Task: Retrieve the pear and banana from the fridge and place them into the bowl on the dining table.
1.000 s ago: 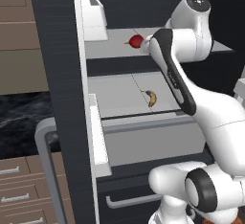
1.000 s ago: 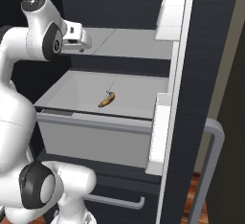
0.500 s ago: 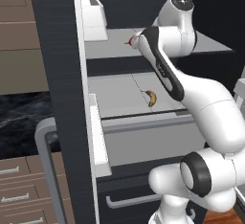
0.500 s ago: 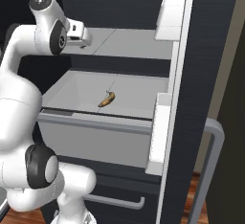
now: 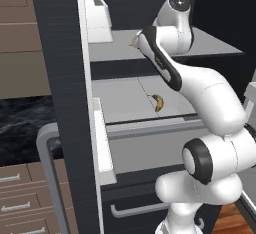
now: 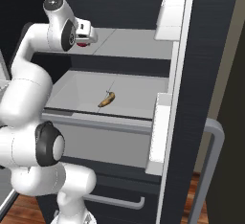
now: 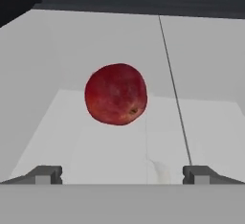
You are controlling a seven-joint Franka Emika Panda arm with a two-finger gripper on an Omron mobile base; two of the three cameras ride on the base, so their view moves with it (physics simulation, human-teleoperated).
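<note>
One banana (image 5: 158,102) on fridge (image 5: 60,78) shelf, one red fruit (image 7: 116,94) before open claw (image 7: 122,174).

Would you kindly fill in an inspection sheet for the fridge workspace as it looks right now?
Surface: pale grey shelves inside the open fridge.
Job's things: banana lies on the lower shelf; round red fruit on the upper shelf, possibly the pear.
Clutter: nothing seen.
Grippers: gripper open, facing the red fruit, apart from it.
Cables: nothing seen.
Surroundings: tan drawer cabinets, wooden floor.
</note>
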